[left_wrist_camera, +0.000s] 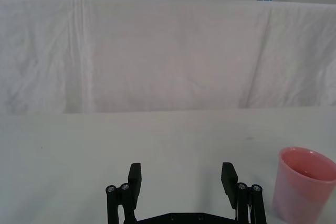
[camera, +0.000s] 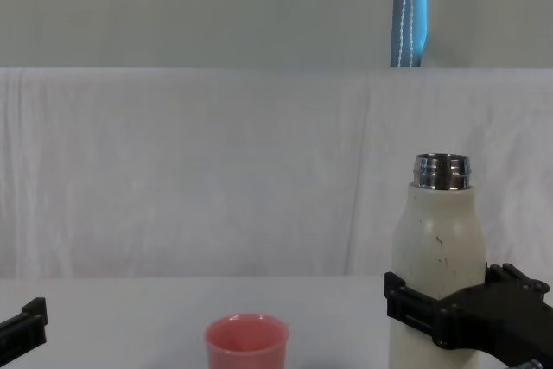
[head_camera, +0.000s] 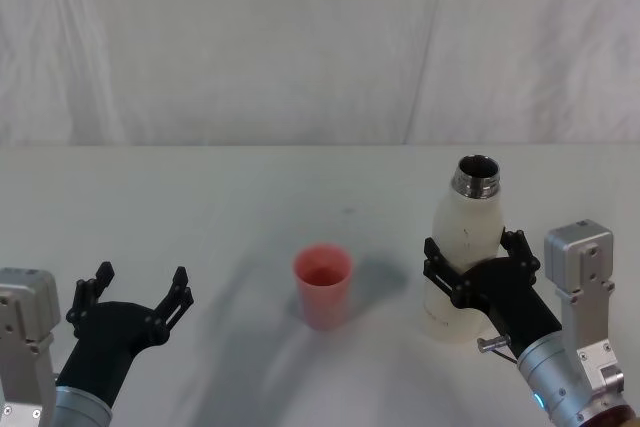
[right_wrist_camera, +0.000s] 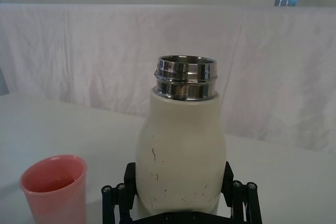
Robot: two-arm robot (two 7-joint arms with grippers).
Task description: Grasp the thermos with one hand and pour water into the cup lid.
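The cream-white thermos [head_camera: 462, 237] stands upright and uncapped on the right of the white table, steel neck up. My right gripper [head_camera: 475, 252] is shut on its lower body, one black finger pressed to each side; the right wrist view shows this gripper [right_wrist_camera: 178, 174] clasping the thermos [right_wrist_camera: 181, 140], and so does the chest view [camera: 467, 295]. The pink cup lid [head_camera: 322, 282] stands upright to the thermos's left, a short gap away, also seen in the chest view [camera: 246, 343]. My left gripper [head_camera: 140, 282] rests open at the lower left, away from both, holding nothing.
The white table [head_camera: 200, 207] runs back to a white cloth backdrop [head_camera: 320, 47]. A blue vertical strip [camera: 410, 10] hangs behind the backdrop. Bare tabletop lies between the left gripper and the cup lid.
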